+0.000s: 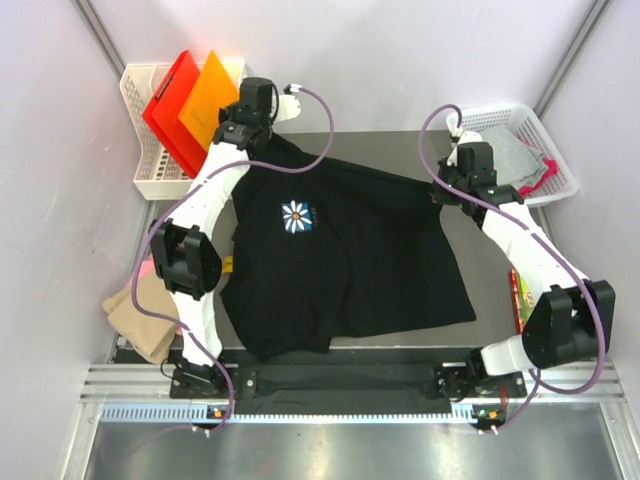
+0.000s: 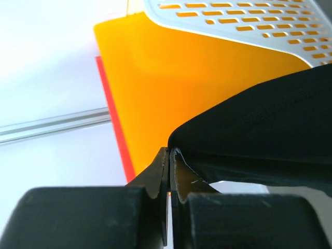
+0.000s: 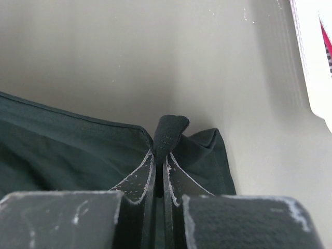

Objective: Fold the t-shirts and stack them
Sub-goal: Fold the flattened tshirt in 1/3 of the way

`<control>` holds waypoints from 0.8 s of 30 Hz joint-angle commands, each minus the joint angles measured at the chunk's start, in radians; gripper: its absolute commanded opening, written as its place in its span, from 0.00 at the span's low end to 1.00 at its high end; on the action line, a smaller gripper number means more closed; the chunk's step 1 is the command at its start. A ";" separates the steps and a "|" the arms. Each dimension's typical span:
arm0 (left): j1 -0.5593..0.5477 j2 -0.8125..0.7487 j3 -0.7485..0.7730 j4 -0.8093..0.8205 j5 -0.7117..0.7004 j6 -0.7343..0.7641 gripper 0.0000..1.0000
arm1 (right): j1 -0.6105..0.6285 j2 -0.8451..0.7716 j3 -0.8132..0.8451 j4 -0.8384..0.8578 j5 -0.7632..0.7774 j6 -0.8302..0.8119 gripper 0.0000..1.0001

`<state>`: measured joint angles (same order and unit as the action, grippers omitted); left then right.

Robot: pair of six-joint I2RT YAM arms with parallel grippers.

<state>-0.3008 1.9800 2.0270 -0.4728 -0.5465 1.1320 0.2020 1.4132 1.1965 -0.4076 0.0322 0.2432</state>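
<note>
Nearest my bases, a tan t-shirt lies folded on the counter's near left corner. The black t-shirt spreads across the middle of the counter, its daisy facing up. My left end effector is clenched on the shirt's far left corner. My right end effector is clenched on a fold at its far right edge. Beyond the left one, an orange folder and a red folder stand in a white basket. A second basket, far right, holds grey and pink cloth.
</note>
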 commanded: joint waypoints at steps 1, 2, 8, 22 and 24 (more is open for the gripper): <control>-0.033 -0.032 -0.081 0.148 -0.113 0.086 0.00 | -0.044 0.033 0.049 0.047 0.025 -0.022 0.00; -0.044 -0.056 -0.130 0.157 -0.116 0.078 0.00 | -0.055 0.041 0.055 0.050 0.018 -0.016 0.00; -0.113 -0.245 -0.441 0.065 -0.104 -0.088 0.00 | -0.078 0.073 0.081 0.058 0.011 -0.016 0.00; -0.156 -0.282 -0.208 -0.325 -0.176 -0.314 0.00 | -0.096 0.043 0.049 0.035 -0.040 0.016 0.00; -0.187 -0.334 -0.247 -0.415 -0.182 -0.354 0.00 | -0.096 0.009 0.011 0.030 -0.040 0.021 0.00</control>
<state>-0.4435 1.7557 1.7866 -0.6849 -0.6727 0.8963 0.1173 1.5032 1.2392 -0.3874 -0.0135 0.2520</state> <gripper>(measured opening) 0.015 0.019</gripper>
